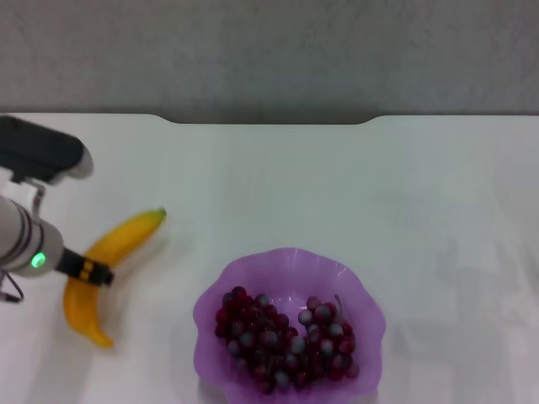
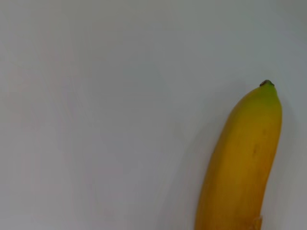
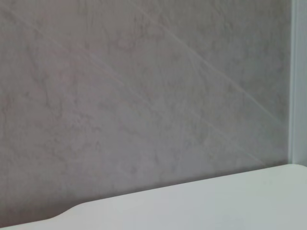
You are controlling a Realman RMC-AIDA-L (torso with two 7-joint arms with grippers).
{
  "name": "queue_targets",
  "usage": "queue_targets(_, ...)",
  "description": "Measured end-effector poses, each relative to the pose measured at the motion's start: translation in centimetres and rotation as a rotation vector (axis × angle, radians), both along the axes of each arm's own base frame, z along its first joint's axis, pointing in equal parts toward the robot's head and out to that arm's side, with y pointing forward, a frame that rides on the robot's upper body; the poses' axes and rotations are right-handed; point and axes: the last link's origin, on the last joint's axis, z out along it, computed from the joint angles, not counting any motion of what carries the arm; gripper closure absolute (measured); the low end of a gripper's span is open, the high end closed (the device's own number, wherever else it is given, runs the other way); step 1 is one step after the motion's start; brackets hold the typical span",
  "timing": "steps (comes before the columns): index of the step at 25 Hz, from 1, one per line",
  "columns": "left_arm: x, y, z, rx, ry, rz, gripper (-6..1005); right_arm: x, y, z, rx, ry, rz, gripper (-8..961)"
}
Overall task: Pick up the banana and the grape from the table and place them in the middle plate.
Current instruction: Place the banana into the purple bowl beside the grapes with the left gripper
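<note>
Meanwhile: Left Gripper Over the Banana, Grapes Sitting in the Plate

Seen from the head view, the left gripper (image 1: 87,269) is hovering across the middle of the banana (image 1: 114,248), which is lying on the white table (image 1: 337,185) to the left of the middle plate (image 1: 290,265), apart from it. Whether its fingers are spread or pinching the fruit I cannot tell.

The grape (image 1: 282,337) bunch is resting inside the plate, its dark red-purple berries showing a pale frost; the plate is glowing translucent purple with a wavy rim.

The left wrist view is showing only the banana's (image 2: 242,163) smooth orange-yellow skin tapering to a greenish, dark tip on the table (image 2: 96,120).

The right wrist view is showing a grey mottled wall (image 3: 144,96) and the table's notched edge (image 3: 201,206); the right gripper is appearing nowhere.
</note>
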Motion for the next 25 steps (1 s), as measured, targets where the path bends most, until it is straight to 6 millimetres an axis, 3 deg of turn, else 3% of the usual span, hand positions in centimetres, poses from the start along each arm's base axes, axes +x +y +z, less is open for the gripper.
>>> queue_targets(6, 2.5, 0.9, 4.7, 0.168, 0.000, -0.176, 489, 0.0, 0.0, 0.0, -0.002, 0.000, 0.000, 225)
queue_targets(12, 5.8, -0.2, 8.8, 0.281, 0.007, -0.347, 490, 0.0, 0.0, -0.1, -0.004, 0.000, -0.001, 225)
queue_targets(16, 8.1, -1.5, 8.8, 0.245, -0.043, -0.412, 490, 0.1, -0.1, -0.1, -0.005, 0.003, -0.005, 225)
queue_targets(23, 12.7, -4.5, 6.0, 0.051, -0.224, -0.558, 490, 0.1, -0.1, -0.2, -0.013, 0.006, -0.007, 225)
queue_targets(25, 13.1, -4.8, 5.6, 0.027, -0.234, -0.570, 490, 0.1, -0.1, -0.2, -0.013, 0.007, -0.007, 225)
